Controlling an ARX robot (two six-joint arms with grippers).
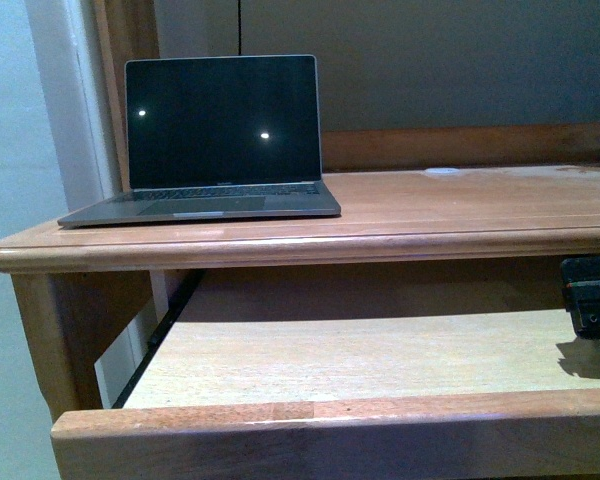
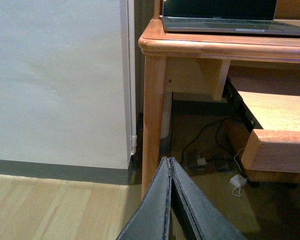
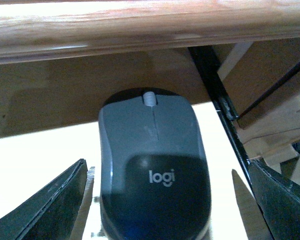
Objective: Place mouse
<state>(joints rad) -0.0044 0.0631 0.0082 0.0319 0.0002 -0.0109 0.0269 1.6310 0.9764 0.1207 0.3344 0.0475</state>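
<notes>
On my right wrist feed the right gripper is spread wide. Its fingers stand clear on either side of the mouse, which lies flat on the pale pull-out shelf, just under the desk edge. My left gripper hangs low beside the desk leg, pressed together on nothing. Farther back, an open laptop with a dark screen sits on the desk's left part.

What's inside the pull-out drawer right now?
The mouse lies on the drawer floor near the right rail, between the fingers of the open right gripper. In the front view the gripper hides it; the drawer's back is shadowed.
</notes>
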